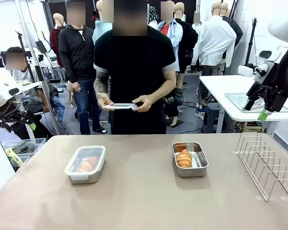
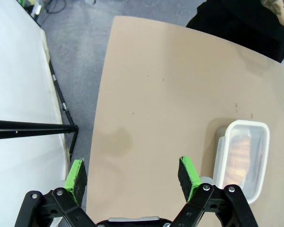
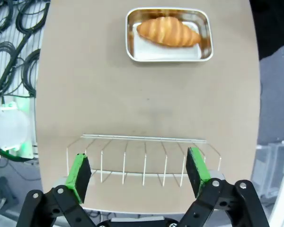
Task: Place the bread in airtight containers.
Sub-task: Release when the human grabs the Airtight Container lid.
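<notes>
Both my grippers, left (image 2: 132, 176) and right (image 3: 139, 173), hang released, holding nothing; one croissant (image 1: 88, 164) sits in lidded tub (image 1: 85, 164), 2nd croissant (image 1: 184, 157) in uncovered tub (image 1: 189, 159); person's hands (image 1: 145, 102) hold clear lid (image 1: 120, 106). Risk: lid pressed askew won't seal; my right arm reaching in could clip wire rack (image 3: 143, 161).

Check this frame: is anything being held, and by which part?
Both robot hands, left and right, are open and empty. The person's hands hold a clear lid by its ends.
</notes>
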You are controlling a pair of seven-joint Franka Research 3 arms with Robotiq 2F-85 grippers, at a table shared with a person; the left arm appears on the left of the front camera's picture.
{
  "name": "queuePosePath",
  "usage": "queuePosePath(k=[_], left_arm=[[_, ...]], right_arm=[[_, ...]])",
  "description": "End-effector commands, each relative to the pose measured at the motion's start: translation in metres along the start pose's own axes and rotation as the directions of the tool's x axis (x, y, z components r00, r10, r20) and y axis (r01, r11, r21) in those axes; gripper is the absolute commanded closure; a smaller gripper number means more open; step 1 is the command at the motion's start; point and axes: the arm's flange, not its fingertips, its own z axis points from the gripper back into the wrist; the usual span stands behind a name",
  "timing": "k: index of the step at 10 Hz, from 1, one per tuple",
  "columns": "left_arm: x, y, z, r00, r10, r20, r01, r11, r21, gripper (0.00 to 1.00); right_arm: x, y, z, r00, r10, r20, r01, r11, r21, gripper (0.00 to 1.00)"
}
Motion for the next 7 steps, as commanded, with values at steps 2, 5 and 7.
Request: queuePosePath(k=[2,5,7], left_arm=[[-0.0006,0.0007,0.001,1.0,0.005,0.001,-0.005,1.0,0.002,0.0],[-0.0006,0.0007,0.001,1.0,0.005,0.001,-0.005,1.0,0.002,0.0],[-0.0006,0.0007,0.001,1.0,0.005,0.001,-0.005,1.0,0.002,0.0]], right_arm=[[0.0031,0.0013,0.0003,1.0,0.007,0.002,-0.007,1.0,0.004,0.0],[0.0031,0.0013,0.0003,1.0,0.007,0.002,-0.007,1.0,0.004,0.0],[0.0031,0.0013,0.0003,1.0,0.007,0.002,-0.007,1.0,0.004,0.0]])
